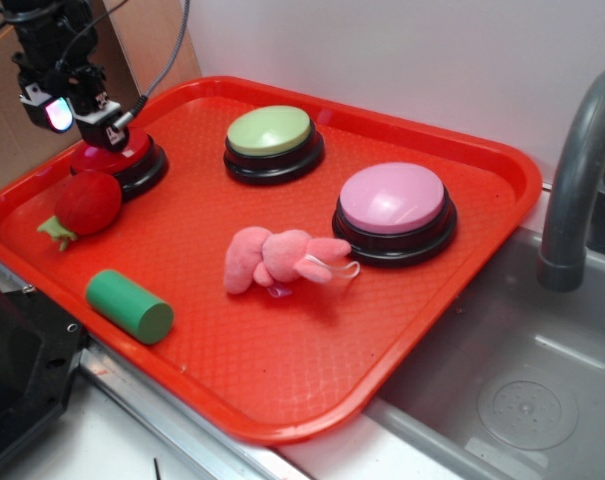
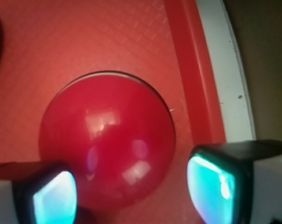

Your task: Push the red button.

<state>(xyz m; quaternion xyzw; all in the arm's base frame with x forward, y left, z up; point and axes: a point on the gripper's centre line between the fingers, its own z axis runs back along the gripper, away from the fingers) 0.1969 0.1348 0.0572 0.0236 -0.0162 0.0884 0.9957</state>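
Note:
The red button (image 1: 122, 155) is a glossy red dome on a black ring base, at the far left of the red tray (image 1: 282, 400). My gripper (image 1: 82, 112) is right over it, its fingers low on the cap. In the wrist view the red button (image 2: 108, 140) fills the middle, and my gripper (image 2: 134, 191) is open with its two glowing pads set wide apart, one at each side of the dome's near edge. I cannot tell whether the fingers touch the cap.
On the tray are a green button (image 1: 272, 135), a pink button (image 1: 394, 205), a red plush strawberry (image 1: 82, 205) just in front of the red button, a pink plush toy (image 1: 277, 260) and a green cylinder (image 1: 129, 305). A sink and faucet (image 1: 577, 170) stand at right.

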